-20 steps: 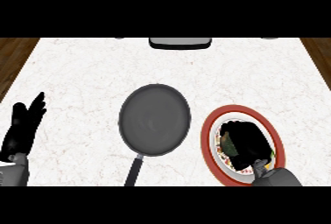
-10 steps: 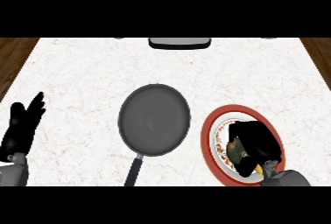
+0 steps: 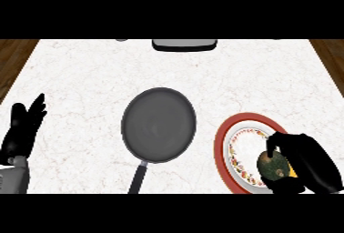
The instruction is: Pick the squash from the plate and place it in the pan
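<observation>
Counter layout, head view

The pan (image 3: 159, 125) is sitting at the middle of the counter (image 3: 87, 68), its handle (image 3: 138, 177) pointing toward the near edge. The plate (image 3: 243, 145) is lying just right of the pan, apart from it. The squash (image 3: 274, 164) is resting on the plate's near right part, with the right hand (image 3: 306, 164) curling round it. The left hand (image 3: 23, 129) is resting at the far left, well apart from the pan. A tray-like object (image 3: 184, 44) is sitting at the far edge, behind the pan.
</observation>
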Tool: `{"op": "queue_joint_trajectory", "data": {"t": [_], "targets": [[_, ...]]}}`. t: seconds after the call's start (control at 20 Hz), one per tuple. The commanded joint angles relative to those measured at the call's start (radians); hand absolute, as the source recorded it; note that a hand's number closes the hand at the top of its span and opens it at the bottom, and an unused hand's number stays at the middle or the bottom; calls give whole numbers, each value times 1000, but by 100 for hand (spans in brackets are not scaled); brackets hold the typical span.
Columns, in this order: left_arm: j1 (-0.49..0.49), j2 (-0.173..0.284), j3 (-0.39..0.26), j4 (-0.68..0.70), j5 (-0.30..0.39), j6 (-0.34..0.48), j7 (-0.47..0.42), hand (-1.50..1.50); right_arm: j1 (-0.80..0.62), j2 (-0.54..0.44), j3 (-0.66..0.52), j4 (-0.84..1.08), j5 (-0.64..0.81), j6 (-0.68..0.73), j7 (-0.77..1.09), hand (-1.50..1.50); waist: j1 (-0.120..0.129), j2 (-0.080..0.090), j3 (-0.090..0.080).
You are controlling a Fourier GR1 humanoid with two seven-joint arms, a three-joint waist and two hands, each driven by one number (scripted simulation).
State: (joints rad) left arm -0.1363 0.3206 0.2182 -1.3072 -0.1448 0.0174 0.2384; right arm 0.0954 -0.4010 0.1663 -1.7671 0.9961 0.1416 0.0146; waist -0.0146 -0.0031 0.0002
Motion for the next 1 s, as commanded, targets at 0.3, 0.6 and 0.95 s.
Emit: {"op": "queue_joint_trajectory", "data": {"t": [0.3,0.6,0.95], "targets": [[37,-17,-10,-25,-23,12,-6,0,34,73,-18,-291,-115,-60,-75,150,11,1,0],[-15,-17,-11,20,-13,-13,-16,0,-247,262,87,-129,-56,-5,112,150,27,5,-1],[-1,-40,-4,82,-30,12,-87,0,-409,397,81,107,-108,-70,171,150,21,6,0]]}}
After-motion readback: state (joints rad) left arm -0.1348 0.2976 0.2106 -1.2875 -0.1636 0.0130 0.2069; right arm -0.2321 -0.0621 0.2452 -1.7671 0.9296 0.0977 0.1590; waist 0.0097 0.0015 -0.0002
